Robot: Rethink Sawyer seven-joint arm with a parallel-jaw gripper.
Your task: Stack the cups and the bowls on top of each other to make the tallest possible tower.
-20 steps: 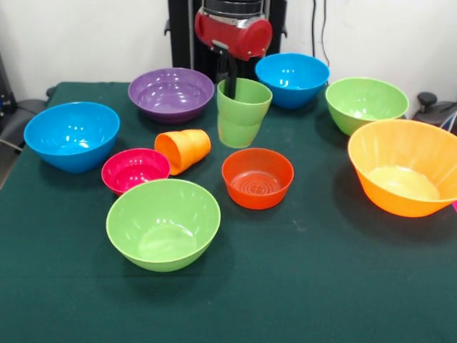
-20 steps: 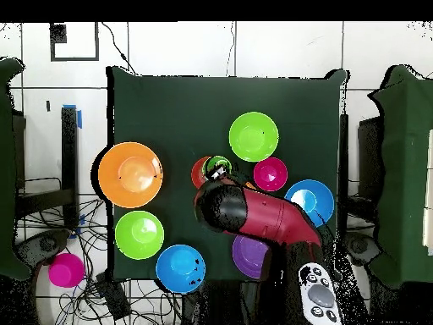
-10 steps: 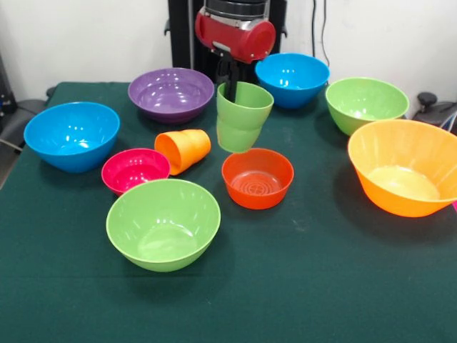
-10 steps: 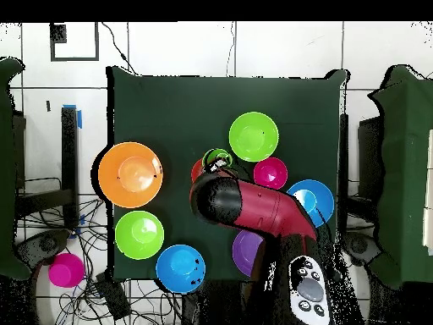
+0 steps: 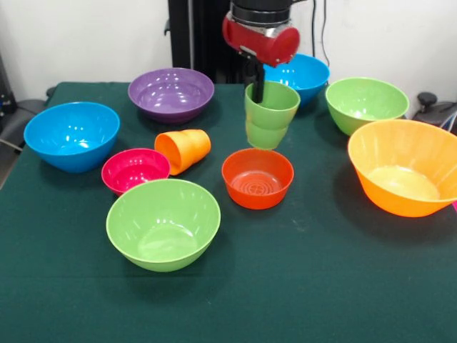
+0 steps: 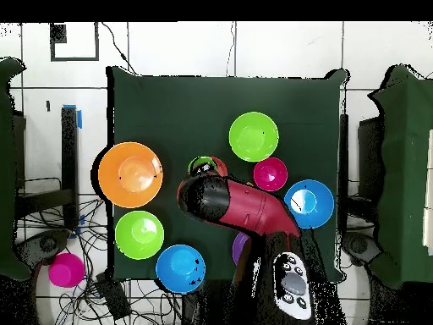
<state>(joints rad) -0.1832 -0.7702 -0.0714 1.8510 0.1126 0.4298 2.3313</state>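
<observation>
Front view, upper centre: the hand (image 5: pixel 257 84) grips the light green cup (image 5: pixel 270 114) by its rim, one finger inside the wall and the cup pinched against it. The cup hangs upright and clear of the counter (image 5: pixel 321 286), above and just behind the small orange-red bowl (image 5: pixel 258 178). The orange cup (image 5: pixel 183 150) lies on its side at centre left, touching or nearly touching the small magenta bowl (image 5: pixel 134 170).

The remaining bowls sit apart on the green cloth, none yet stacked: a purple bowl (image 5: pixel 171 93) at upper left, a blue bowl (image 5: pixel 71 134) at far left, a second blue bowl (image 5: pixel 298 77) behind the arm, a light green bowl (image 5: pixel 365 103) at upper right, a large orange bowl (image 5: pixel 405 166) at the right edge, and a second light green bowl (image 5: pixel 163 223) at lower centre.

Overhead view: the red arm (image 6: pixel 237 207) covers the frame's centre, and only a sliver of the carried cup (image 6: pixel 200 164) shows at its tip.

Judged step: transport of the light green cup toward a base for the tower (the first piece appears to be in hand). The next move calls for centring the cup over a chosen support, probably the orange-red bowl directly below, lowering it until it rests level, then releasing the rim without tipping it.
</observation>
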